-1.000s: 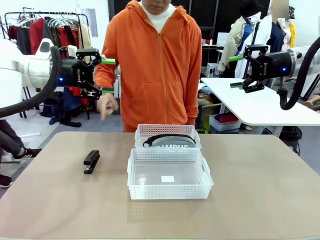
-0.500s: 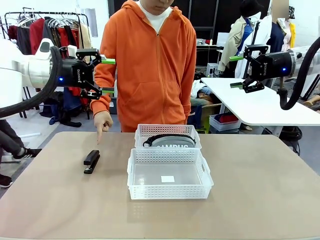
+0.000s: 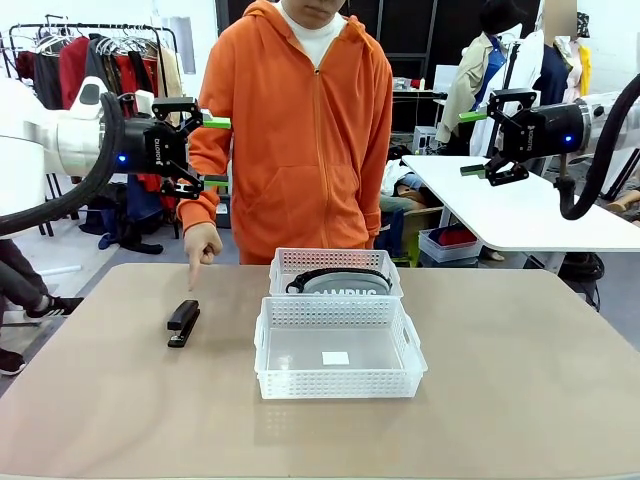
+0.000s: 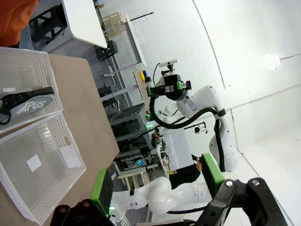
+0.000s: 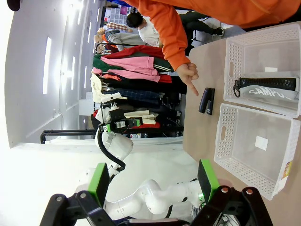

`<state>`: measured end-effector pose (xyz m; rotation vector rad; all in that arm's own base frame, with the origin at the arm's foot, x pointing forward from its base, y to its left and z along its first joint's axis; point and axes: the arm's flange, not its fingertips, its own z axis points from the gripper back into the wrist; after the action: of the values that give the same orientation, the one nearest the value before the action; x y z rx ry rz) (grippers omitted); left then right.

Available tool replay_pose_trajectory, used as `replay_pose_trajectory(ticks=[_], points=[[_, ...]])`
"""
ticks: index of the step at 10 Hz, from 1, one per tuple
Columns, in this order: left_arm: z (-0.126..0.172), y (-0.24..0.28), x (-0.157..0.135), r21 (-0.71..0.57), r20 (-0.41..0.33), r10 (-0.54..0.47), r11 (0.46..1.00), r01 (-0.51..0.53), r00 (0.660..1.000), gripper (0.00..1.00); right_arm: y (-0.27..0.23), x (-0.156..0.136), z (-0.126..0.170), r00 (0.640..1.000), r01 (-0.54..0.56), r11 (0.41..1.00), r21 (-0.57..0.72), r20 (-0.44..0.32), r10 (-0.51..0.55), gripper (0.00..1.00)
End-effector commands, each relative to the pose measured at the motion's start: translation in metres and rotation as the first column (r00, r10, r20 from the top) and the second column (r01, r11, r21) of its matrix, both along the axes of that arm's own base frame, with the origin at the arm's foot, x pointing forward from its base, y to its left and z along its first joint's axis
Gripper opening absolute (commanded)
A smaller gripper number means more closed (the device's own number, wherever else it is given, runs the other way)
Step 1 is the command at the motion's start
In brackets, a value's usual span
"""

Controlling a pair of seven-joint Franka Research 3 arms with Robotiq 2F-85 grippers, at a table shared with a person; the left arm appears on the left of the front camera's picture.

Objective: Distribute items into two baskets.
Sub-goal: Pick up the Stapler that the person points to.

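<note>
Left gripper: raised well above the table at the left side, fingers level and pointing toward the middle. Jaws spread wide, nothing between them.

Right gripper: raised at the right side, at about the same height, fingers pointing toward the middle. Jaws spread wide, holding nothing.

Stapler: black, lying flat on the bare table, left of the baskets and apart from them. It is in neither basket.

Pouch: grey with white lettering, lying flat inside the far basket, its black strap curving along the far edge. The front of the lettering is hidden by the near basket's rim.

Near basket: white lattice sides, set just in front of the far basket; whether the two rims touch cannot be told. It holds only a small white label on its floor.

Person: stands at the far edge of the table in an orange hooded top. One hand hangs low over the table's left part, index finger stretched downward toward the far end of the stapler, the other fingers curled in. The fingertip is close to the stapler but apart from it, as the right wrist view confirms. The hand grasps nothing.
</note>
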<state>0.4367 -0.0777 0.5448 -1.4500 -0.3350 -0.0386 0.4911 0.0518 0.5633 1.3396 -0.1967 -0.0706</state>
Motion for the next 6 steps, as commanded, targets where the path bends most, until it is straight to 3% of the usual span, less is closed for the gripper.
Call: replay_pose_trajectory(ticks=[1, 6], points=[[0.0003, 0.0, -0.0001, 0.0, 0.001, 0.0, 1.0, 0.0, 1.0, 1.0, -0.0005, 0.0009, 0.0045, 1.0, 0.008, 1.0, -0.002, -0.001, -0.008, 1.0], [0.0, 0.0, 0.0, 0.0, 0.0, 0.0, 1.0, 0.0, 1.0, 1.0, -0.0005, 0.0009, 0.0045, 1.0, 0.008, 1.0, -0.002, -0.001, -0.008, 1.0]])
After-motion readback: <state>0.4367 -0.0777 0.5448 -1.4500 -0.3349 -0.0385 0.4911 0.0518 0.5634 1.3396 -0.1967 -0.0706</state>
